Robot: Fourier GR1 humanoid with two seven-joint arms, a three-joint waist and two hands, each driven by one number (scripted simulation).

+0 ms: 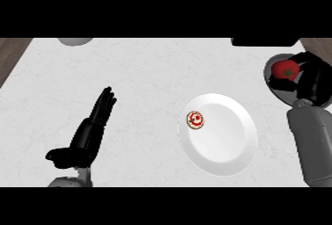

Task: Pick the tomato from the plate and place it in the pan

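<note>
Head view: right hand (310, 75) curls round the tomato (284, 69) over the pan (275, 90); left hand (94, 121) rests open, fingers straight

Left hand (91, 125): I am resting it open, fingers straight, at the lower left.
Right hand (310, 79): I am curling it around the tomato (284, 69).

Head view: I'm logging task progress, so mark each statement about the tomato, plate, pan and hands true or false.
1. The tomato lies on the plate. False: it is over the pan, in the right hand.
2. A small red-and-white item sits on the plate. True.
3. The left hand holds the tomato. False: it rests open, fingers straight.
4. The pan is right of the plate. True.
</note>
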